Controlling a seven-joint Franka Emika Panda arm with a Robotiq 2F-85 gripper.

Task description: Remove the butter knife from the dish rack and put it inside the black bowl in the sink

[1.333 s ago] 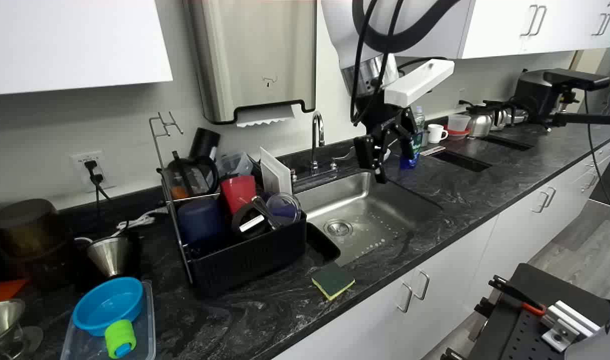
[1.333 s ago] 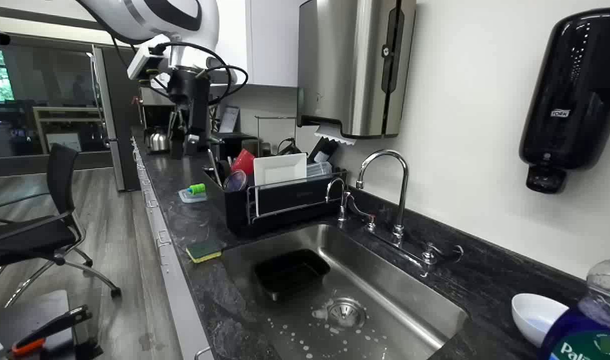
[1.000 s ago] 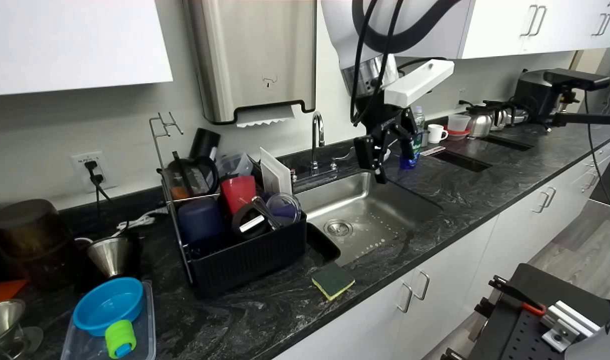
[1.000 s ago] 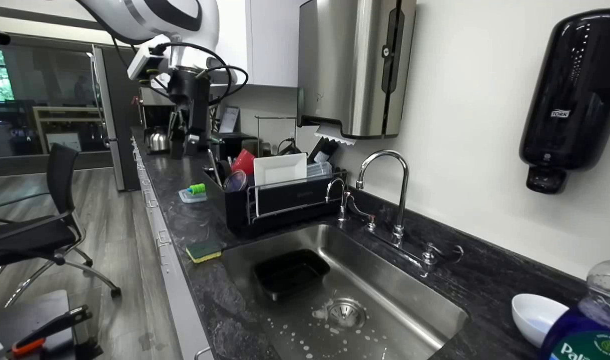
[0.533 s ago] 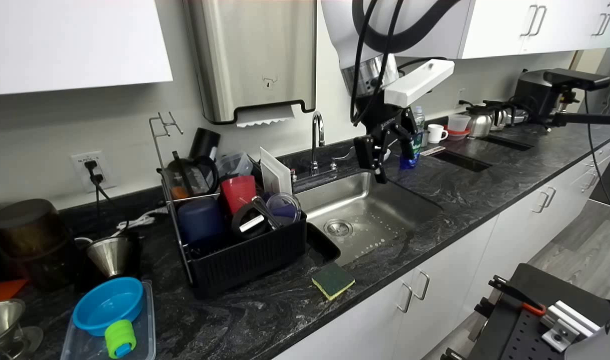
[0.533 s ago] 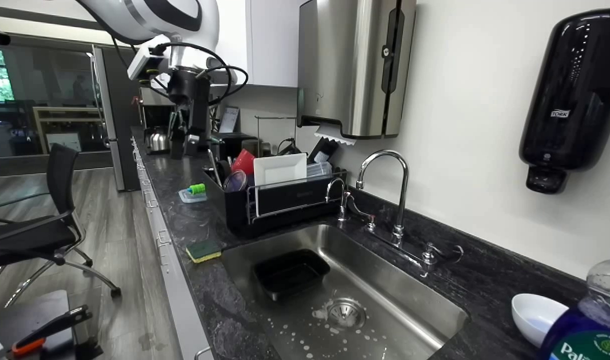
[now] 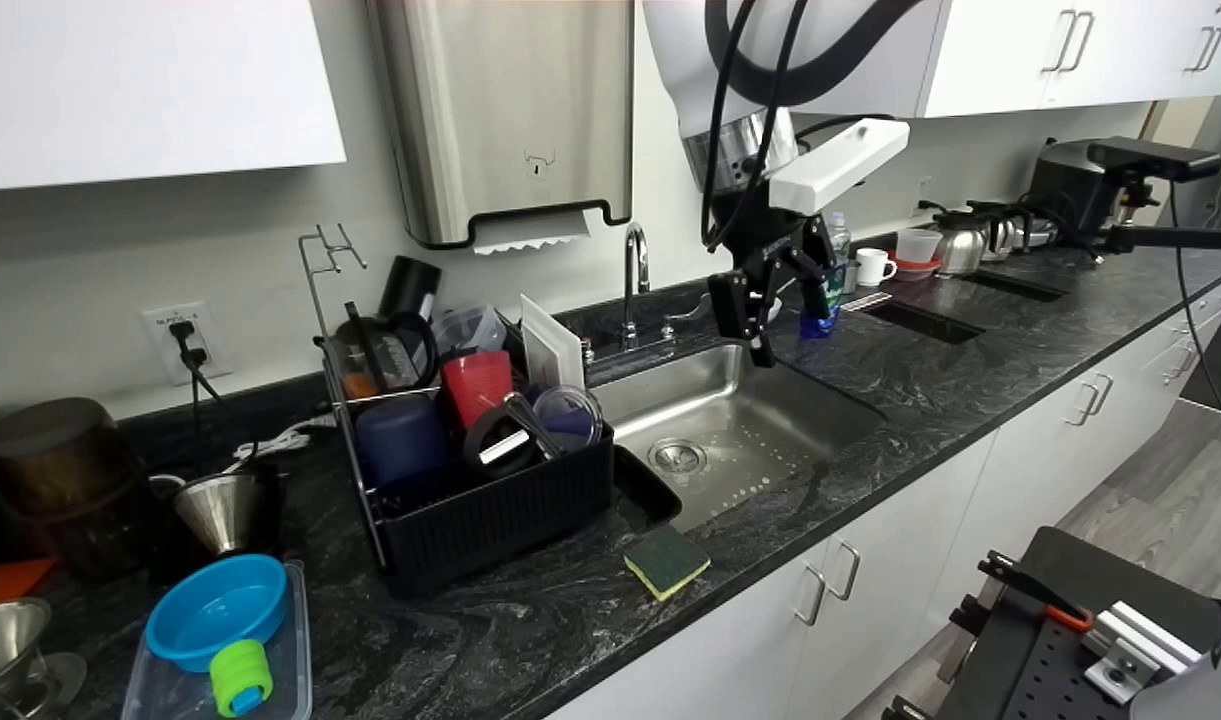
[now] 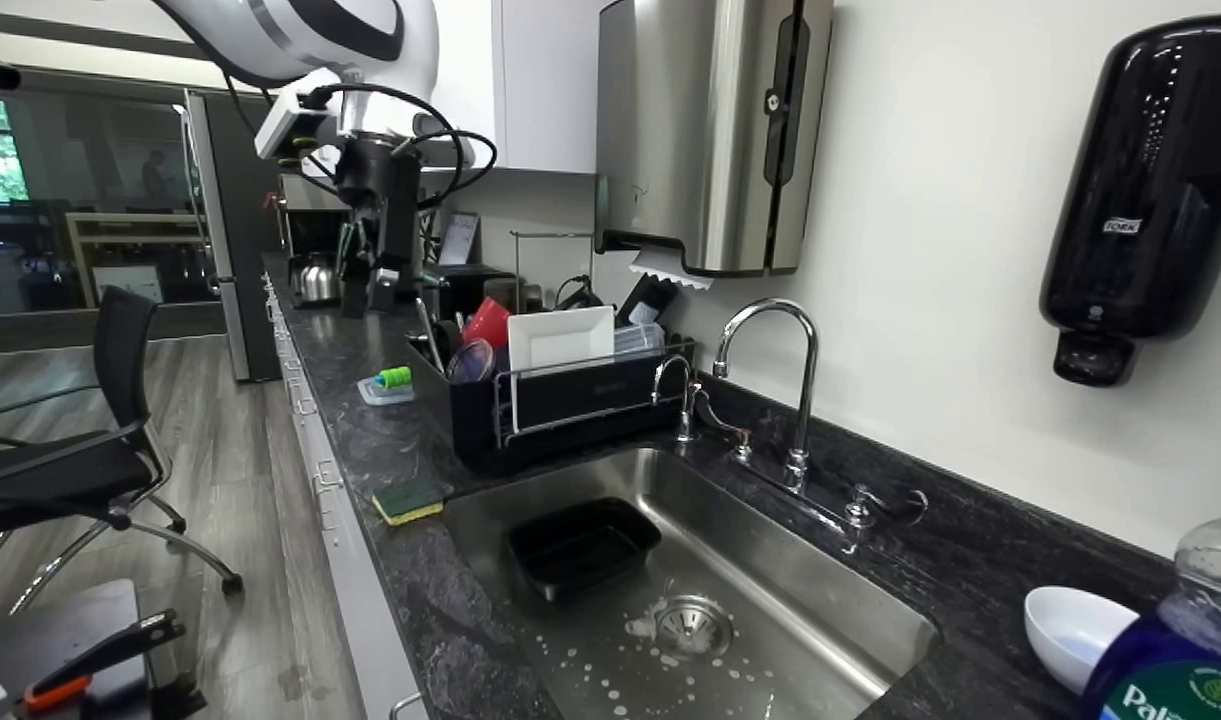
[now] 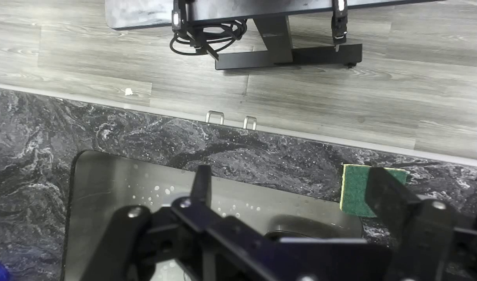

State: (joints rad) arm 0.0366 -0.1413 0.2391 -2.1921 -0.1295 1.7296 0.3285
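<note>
My gripper (image 9: 291,175) stands open, with nothing between its fingers. In both exterior views it hangs high over the counter, and the wrist view looks down past it on the steel sink (image 7: 730,420). A black bowl (image 8: 582,550), rectangular with rounded corners, lies in the sink at the end near the dish rack (image 7: 500,520); the gripper hides most of it in the wrist view. The rack holds a red cup (image 7: 477,385), a white plate and metal utensils (image 7: 532,425) leaning up at its front. Which of these is the butter knife, I cannot tell.
A green and yellow sponge (image 7: 667,562) lies on the counter by the sink's corner. The tall faucet (image 8: 800,380) rises behind the basin. A dish soap bottle (image 8: 1180,640) and a white bowl (image 8: 1075,635) stand beyond the sink. A towel dispenser (image 7: 530,120) hangs above.
</note>
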